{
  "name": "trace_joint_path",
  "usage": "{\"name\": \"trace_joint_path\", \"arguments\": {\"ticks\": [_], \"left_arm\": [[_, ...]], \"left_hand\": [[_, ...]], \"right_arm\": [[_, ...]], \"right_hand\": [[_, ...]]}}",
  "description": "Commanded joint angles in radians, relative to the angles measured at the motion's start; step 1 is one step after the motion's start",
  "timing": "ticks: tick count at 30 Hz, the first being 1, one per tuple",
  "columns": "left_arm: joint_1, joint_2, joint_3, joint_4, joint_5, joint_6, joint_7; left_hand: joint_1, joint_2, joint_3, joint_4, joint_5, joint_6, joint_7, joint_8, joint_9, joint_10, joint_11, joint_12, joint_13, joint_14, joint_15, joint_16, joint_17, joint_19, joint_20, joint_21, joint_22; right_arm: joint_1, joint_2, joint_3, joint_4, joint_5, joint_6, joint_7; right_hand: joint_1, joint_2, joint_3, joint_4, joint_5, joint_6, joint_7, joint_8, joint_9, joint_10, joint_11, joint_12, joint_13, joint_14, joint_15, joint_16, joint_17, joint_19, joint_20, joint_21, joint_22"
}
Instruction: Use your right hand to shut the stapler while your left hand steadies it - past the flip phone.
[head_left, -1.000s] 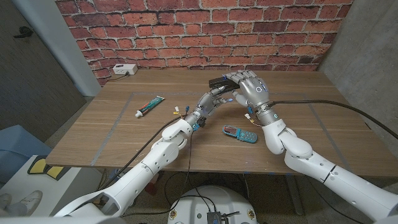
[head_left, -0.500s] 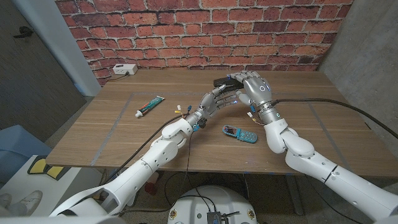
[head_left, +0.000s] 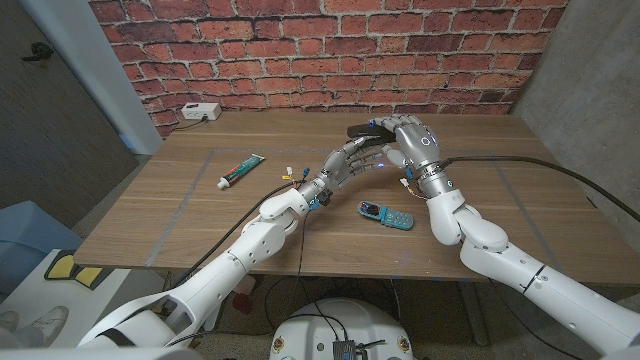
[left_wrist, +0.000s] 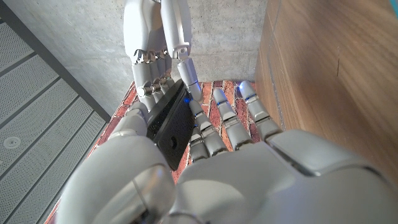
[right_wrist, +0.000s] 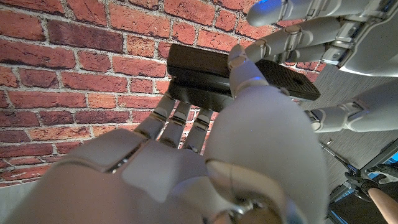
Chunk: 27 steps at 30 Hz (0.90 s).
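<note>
The black stapler (head_left: 364, 130) is held above the far middle of the table, past the blue flip phone (head_left: 386, 214) that lies open on the wood. My left hand (head_left: 352, 160) reaches up from the left and has its fingers open at the stapler's end. My right hand (head_left: 415, 144) comes from the right, its fingers curled over the stapler's top. In the right wrist view the thumb and fingers (right_wrist: 244, 73) clamp the stapler (right_wrist: 200, 78), and the left hand's fingers (right_wrist: 311, 32) touch its other end.
A toothpaste tube (head_left: 240, 171) lies on the table's left part, with small coloured bits (head_left: 292, 178) beside my left wrist. A white box (head_left: 200, 112) sits at the far left corner by the brick wall (head_left: 330, 50). A black cable (head_left: 520, 165) crosses the right side.
The right hand has drifted slightly right with the stapler. The left hand's fingers have opened.
</note>
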Motion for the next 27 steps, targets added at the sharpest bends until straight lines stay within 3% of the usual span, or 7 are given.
{"name": "trace_joint_path", "arguments": {"ticks": [1,8,12,19,27], "left_arm": [[-0.002,-0.014,-0.005,0.023,-0.004,-0.012,-0.012],[-0.01,-0.043,-0.008,0.066,-0.011,-0.049,-0.041],[-0.017,-0.052,-0.009,0.081,-0.012,-0.06,-0.059],[-0.021,-0.054,-0.007,0.078,-0.007,-0.055,-0.061],[-0.017,-0.049,-0.008,0.067,-0.007,-0.047,-0.055]], "left_hand": [[0.005,0.004,-0.005,-0.005,-0.004,-0.024,0.005,0.003,-0.006,-0.091,0.068,0.007,-0.004,-0.039,-0.009,-0.005,-0.007,-0.017,0.002,-0.01,0.002],[0.029,0.011,-0.014,-0.014,-0.003,-0.158,0.017,-0.004,-0.036,-0.2,0.09,0.005,-0.019,-0.149,0.017,-0.002,-0.048,-0.059,0.011,-0.044,0.002],[0.043,0.015,-0.017,-0.017,-0.002,-0.21,0.04,-0.003,-0.052,-0.223,0.094,0.011,-0.027,-0.186,0.025,-0.002,-0.071,-0.078,0.022,-0.06,0.001],[0.054,0.025,-0.015,-0.017,0.0,-0.236,0.056,-0.001,-0.064,-0.24,0.096,0.013,-0.033,-0.209,0.029,-0.001,-0.086,-0.092,0.027,-0.072,0.001],[0.057,0.031,-0.017,-0.015,0.0,-0.241,0.068,0.003,-0.071,-0.246,0.096,0.015,-0.037,-0.213,0.031,0.002,-0.093,-0.094,0.031,-0.076,0.001]], "right_arm": [[0.004,-0.001,0.004,0.01,0.025,0.02,0.004],[0.006,-0.004,0.005,0.016,0.031,0.039,0.0],[0.006,-0.005,0.007,0.016,0.032,0.041,-0.002],[0.003,-0.009,0.009,0.016,0.027,0.04,-0.003],[0.007,-0.009,0.004,0.025,0.015,0.046,-0.013]], "right_hand": [[0.004,0.013,0.016,0.027,0.003,0.021,0.0,0.007,0.004,0.135,-0.062,0.011,0.011,0.01,-0.195,0.003,0.0,0.004,-0.063,0.004,0.002],[0.031,0.024,0.052,0.023,0.024,0.067,-0.003,0.015,0.01,0.161,-0.062,0.024,0.029,0.019,-0.196,-0.004,-0.002,0.001,-0.062,0.005,0.003],[0.036,0.024,0.065,0.023,0.032,0.084,-0.004,0.017,0.012,0.164,-0.061,0.027,0.034,0.023,-0.197,-0.006,-0.003,0.0,-0.06,0.005,0.003],[0.021,0.031,0.093,0.046,0.048,0.164,-0.01,0.035,0.013,0.167,-0.056,0.026,0.045,0.039,-0.194,-0.014,-0.008,-0.002,-0.06,0.007,0.003],[0.014,0.026,0.114,0.053,0.059,0.192,-0.009,0.033,0.01,0.18,-0.047,0.029,0.051,0.047,-0.196,-0.024,-0.014,-0.002,-0.059,0.009,0.002]]}}
